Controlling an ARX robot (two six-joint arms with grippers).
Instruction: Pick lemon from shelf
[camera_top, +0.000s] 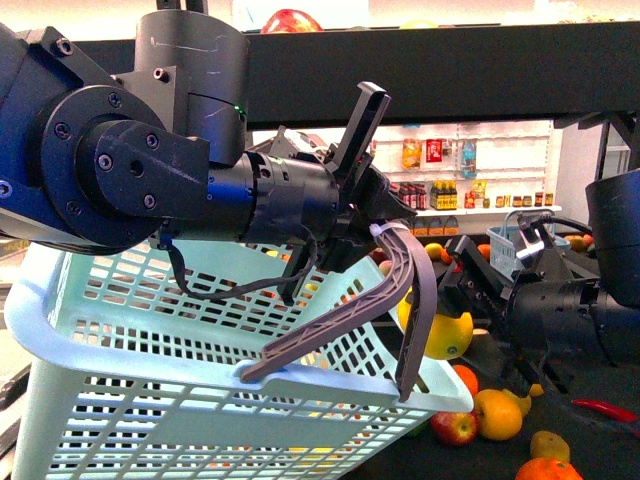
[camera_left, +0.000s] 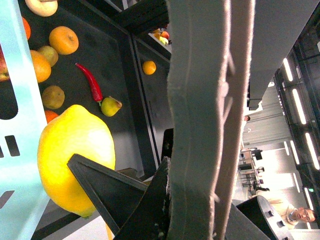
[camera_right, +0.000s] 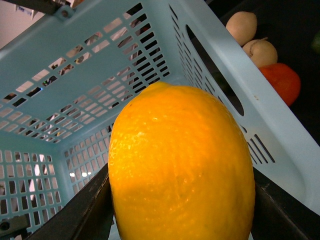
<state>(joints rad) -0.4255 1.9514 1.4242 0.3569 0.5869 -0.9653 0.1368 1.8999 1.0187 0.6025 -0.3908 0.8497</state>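
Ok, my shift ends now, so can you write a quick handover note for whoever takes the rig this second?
Right gripper: shut on the lemon, held clear of the shelf tier.
Left gripper: carries the blue basket by its grey handle; I cannot tell whether its jaws are clamped.
Lemon is beside the basket's rim, not inside.
Done: lemon picked.
Left: bring it out of the shelf, probably into the basket.
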